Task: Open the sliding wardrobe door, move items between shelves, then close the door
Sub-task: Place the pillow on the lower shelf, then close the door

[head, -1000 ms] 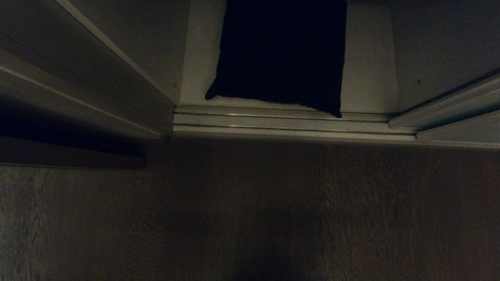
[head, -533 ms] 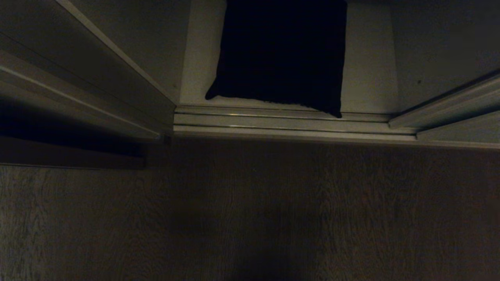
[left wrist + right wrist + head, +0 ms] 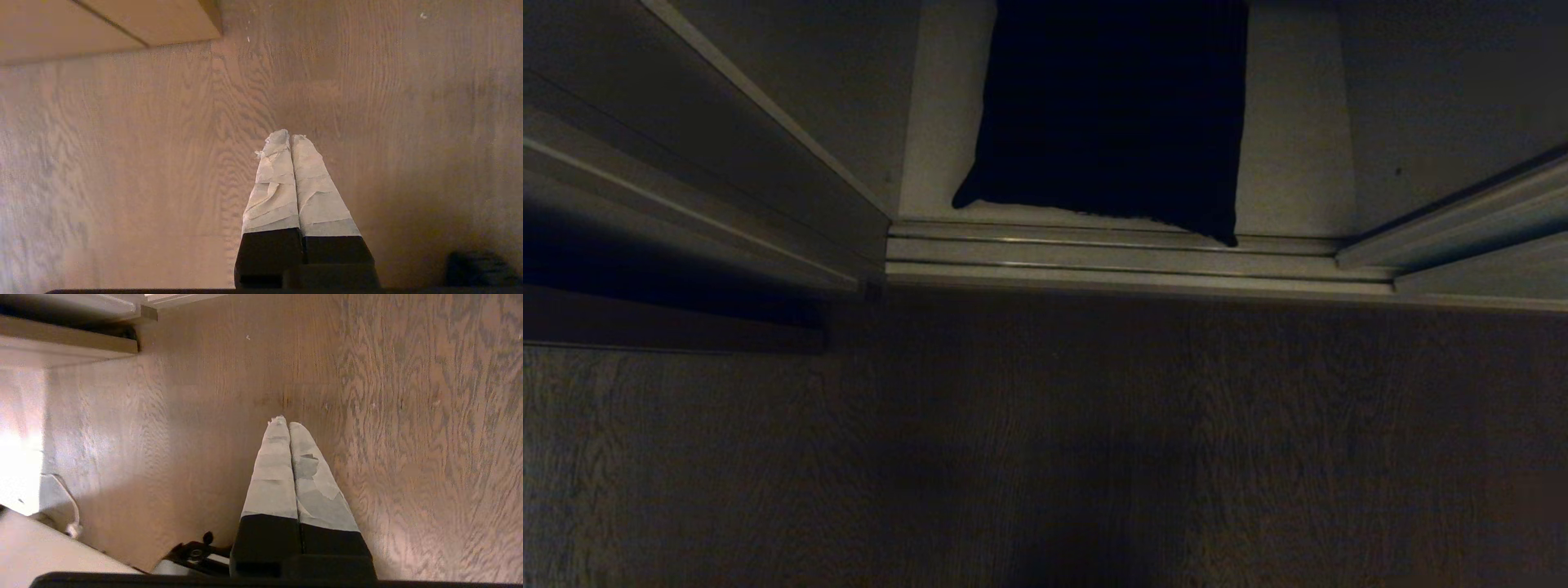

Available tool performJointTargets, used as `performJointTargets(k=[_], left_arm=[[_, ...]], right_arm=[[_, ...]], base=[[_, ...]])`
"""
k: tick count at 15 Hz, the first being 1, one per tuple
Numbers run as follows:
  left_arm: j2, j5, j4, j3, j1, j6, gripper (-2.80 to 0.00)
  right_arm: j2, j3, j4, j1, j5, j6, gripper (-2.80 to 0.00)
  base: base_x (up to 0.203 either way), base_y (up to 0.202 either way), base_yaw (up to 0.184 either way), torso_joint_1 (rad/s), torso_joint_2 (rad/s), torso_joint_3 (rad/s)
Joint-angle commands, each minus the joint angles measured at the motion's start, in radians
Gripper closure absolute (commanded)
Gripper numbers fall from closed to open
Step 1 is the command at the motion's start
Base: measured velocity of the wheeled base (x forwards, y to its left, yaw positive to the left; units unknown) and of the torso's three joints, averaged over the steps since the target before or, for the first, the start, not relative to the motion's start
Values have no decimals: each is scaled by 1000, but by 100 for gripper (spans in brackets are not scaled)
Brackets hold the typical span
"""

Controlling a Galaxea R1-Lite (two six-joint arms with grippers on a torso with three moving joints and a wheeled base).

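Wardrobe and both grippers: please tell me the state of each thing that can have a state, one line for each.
sliding wardrobe door: slid aside at the right, opening uncovered.
black cushion: lying flat on the bottom shelf, front edge at the door track.
left gripper: shut, empty, pointing at the wooden floor.
right gripper: shut, empty, over the floor.

Head view very dim; wrist views warm-lit, side glare.
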Motion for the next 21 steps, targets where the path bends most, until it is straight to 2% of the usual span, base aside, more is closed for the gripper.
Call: performJointTargets(k=[1,3,9,10,12,14,15,17,18,20,21], left_arm=[[1,-2,0,3,0,-2,0],[1,2,-2,3,0,-25,0],[1,2,-2,3,0,-28,0],[1,3,-2,3,0,-28,0],[1,2,-2,3,0,-28,0],[1,2,-2,3,0,-28,0],[1,4,-2,3,0,-28,0],[1,2,-2,3,0,-28,0],[1,4,-2,3,0,-28,0],[1,4,-2,3,0,-28,0],[1,2,-2,3,0,-28,0]], right_arm=[[4,45,-31,1,4,-23,0],[4,50,-51,1,-2,-26,0],[4,87,-76,1,-11,-64,0],[4,86,-78,1,-23,-76,0],[4,83,-110,1,-106,-93,0],[4,108,-161,2,-134,-134,0],[6,148,-191,-18,-138,-178,0],[18,187,-253,-138,-131,-298,0],[-2,196,-276,-170,-127,-350,0],[-94,201,-253,-228,-127,-372,0],[-134,202,-232,-229,-131,-377,0]], base=[[0,0,0,0,0,0],[0,0,0,0,0,0],[0,0,0,0,0,0],[0,0,0,0,0,0],[0,0,0,0,0,0],[0,0,0,0,0,0],[0,0,0,0,0,0],[0,0,0,0,0,0],[0,0,0,0,0,0],[0,0,0,0,0,0],[0,0,0,0,0,0]])
